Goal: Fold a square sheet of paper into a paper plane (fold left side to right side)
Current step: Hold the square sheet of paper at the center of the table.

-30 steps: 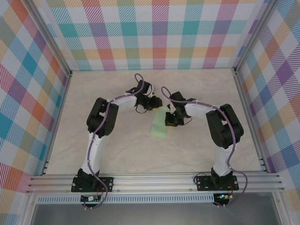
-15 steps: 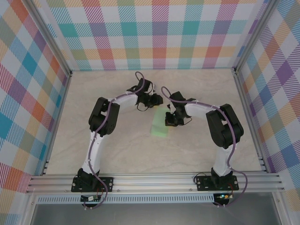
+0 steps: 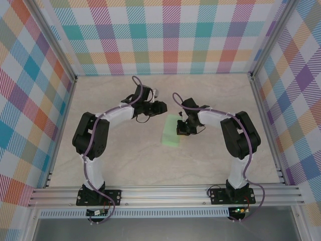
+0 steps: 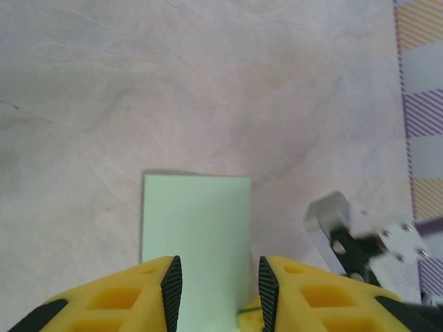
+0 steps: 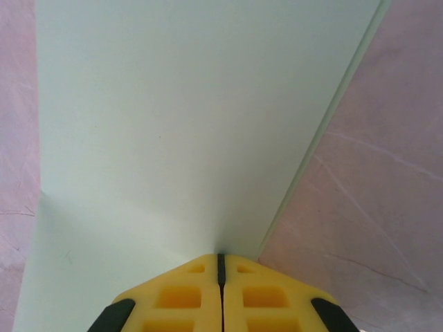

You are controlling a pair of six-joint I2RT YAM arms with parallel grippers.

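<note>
Already lying doubled over as a narrow strip of paper [image 3: 171, 133] on the table [image 3: 125, 160]. Pressing on its right edge with the right gripper [image 3: 179, 131] clenched, hovering near its far end with the left gripper [image 4: 218, 283] spread. Likely finishing the first crease, leaving later folds undone.

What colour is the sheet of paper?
The sheet of paper is plain pale green, clearest in the right wrist view.

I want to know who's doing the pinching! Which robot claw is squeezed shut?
The right gripper: its yellow fingers are pressed together, right at the green paper. The left gripper is spread open, with a gap.
</note>
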